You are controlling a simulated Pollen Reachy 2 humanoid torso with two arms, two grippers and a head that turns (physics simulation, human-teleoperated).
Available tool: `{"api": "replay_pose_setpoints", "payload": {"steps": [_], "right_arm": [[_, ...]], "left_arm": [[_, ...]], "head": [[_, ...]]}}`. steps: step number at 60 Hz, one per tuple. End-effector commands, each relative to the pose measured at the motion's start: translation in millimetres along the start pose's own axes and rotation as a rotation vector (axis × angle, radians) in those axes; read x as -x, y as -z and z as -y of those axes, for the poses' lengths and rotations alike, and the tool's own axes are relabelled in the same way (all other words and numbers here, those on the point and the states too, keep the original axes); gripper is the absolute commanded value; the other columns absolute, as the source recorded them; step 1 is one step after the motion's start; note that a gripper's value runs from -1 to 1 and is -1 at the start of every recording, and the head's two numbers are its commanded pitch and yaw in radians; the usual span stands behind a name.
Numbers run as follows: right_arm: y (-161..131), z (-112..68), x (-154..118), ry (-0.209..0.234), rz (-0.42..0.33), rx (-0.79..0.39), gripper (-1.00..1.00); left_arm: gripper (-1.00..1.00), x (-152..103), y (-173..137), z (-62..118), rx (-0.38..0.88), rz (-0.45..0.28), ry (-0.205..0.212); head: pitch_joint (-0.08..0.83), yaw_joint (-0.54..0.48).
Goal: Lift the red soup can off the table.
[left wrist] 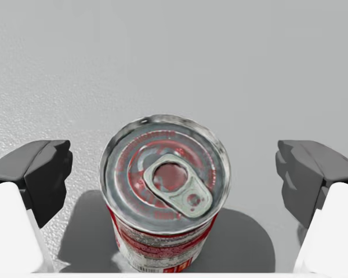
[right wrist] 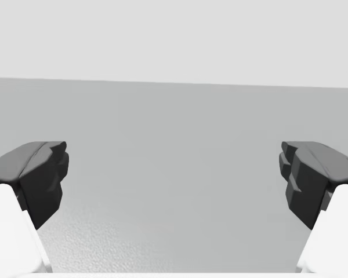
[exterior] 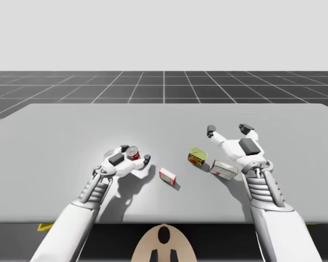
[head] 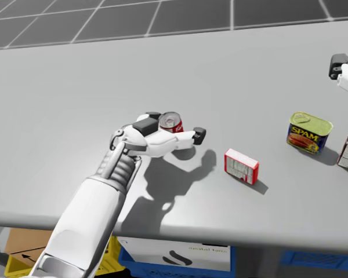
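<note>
The red soup can stands upright on the grey table, silver pull-tab lid facing up. My left gripper is open around it, one dark fingertip on each side. In the left wrist view the can sits between the fingers with a clear gap on both sides. The head view shows the same can inside the left gripper, low over the table. My right gripper is open above the table's right part, and nothing lies between its fingers.
A blue and yellow tin with a green lid stands right of the middle. A small red and white box lies near the front. A white and red box rests beside my right wrist. The table's front edge is close.
</note>
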Motion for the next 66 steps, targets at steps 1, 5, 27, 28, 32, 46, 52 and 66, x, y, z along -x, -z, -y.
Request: {"api": "replay_pose_setpoints", "payload": {"steps": [1,5,27,28,32,46,52,66], "right_arm": [[-0.4,0.8,-0.7,0.001,0.004,0.003,-1.0],[-0.3,1.0,-1.0,0.002,0.006,0.003,-1.0],[0.6,2.7,-2.5,0.0,0.011,0.012,-1.0],[0.6,2.7,-2.5,0.0,0.011,0.012,-1.0],[0.7,2.9,-2.5,0.001,0.01,0.013,-1.0],[2.5,5.1,-2.5,0.001,0.01,0.015,-1.0],[3.1,5.5,-2.2,0.001,0.009,0.014,-1.0],[4.3,6.3,-2.0,-0.004,0.008,0.015,-1.0]], "left_arm": [[0.46,5.4,4.7,-0.3,-0.012,-0.017,0.003],[0.97,7.1,3.0,0.6,-0.009,-0.02,0.012],[1.0,9.4,1.0,2.8,-0.007,-0.019,0.046],[1.0,9.5,1.1,2.7,-0.007,-0.018,0.047],[1.0,9.4,1.0,2.4,-0.008,-0.015,0.049],[1.0,4.9,-2.6,2.4,-0.008,0.0,0.052],[1.0,-7.9,-10.0,4.0,-0.007,0.023,0.07],[1.0,-49.1,-33.1,-3.0,-0.055,0.069,0.102]], "head": [[0.671,0.21],[0.662,0.21],[0.43,0.23],[0.412,0.23],[0.365,0.23],[0.302,0.23],[0.301,0.24],[0.301,0.24]]}}
